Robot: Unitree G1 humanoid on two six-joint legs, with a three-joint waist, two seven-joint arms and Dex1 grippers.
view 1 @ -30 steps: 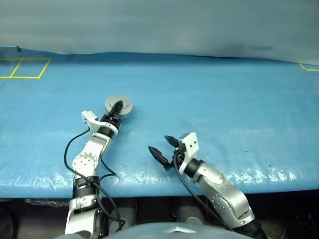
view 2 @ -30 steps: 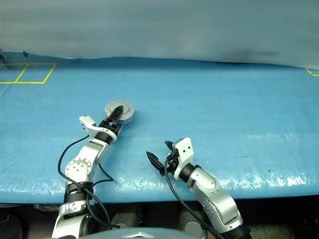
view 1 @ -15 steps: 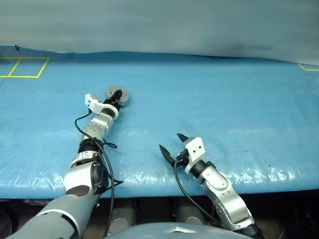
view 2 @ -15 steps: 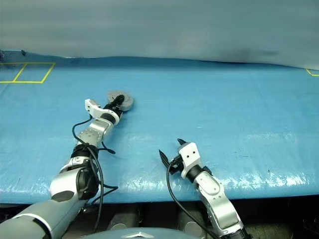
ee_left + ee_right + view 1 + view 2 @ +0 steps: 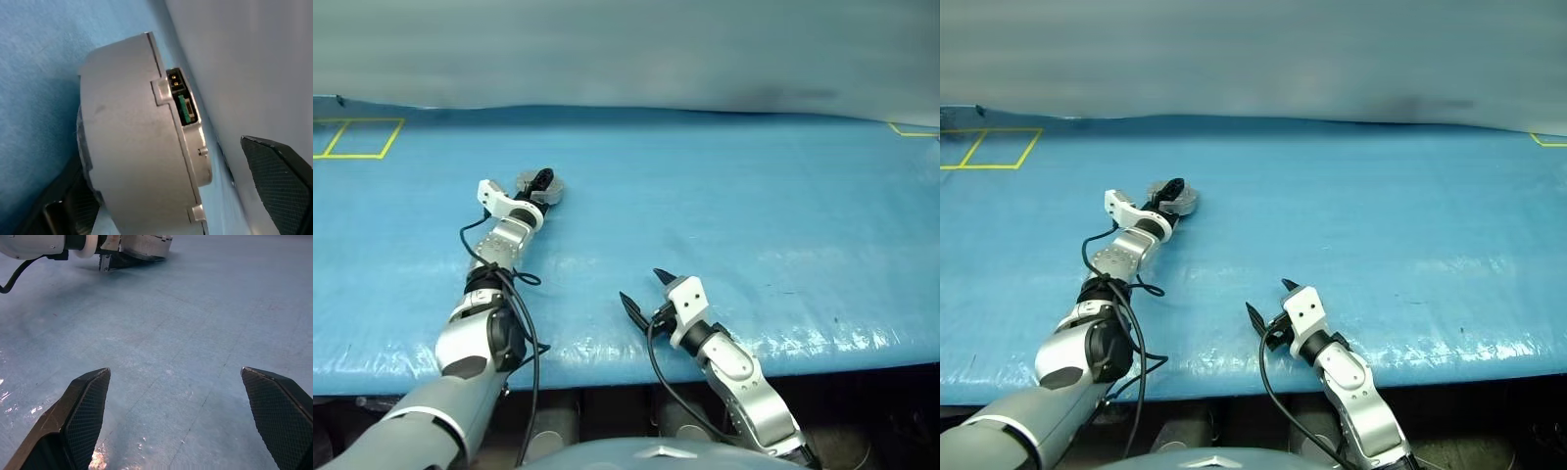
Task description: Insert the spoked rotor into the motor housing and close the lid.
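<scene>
A wide blue table w/ a plasticky sheen fills the scene, w/ yellow tape squares marked at its far left corner. The robot's left arm stretches out over the left part of the table toward the far side. Its left gripper sits at a round grey metal disc, the motor housing, which lies on the table's far left area. In the left wrist view the housing sits between the two black fingers, w/ a clear gap on one side, so the fingers stand apart and aren't clamped on it. A small green connector shows on the housing's rim. The right gripper hovers near the table's front edge, approx. centre, fingers spread wide w/ nothing between them.
</scene>
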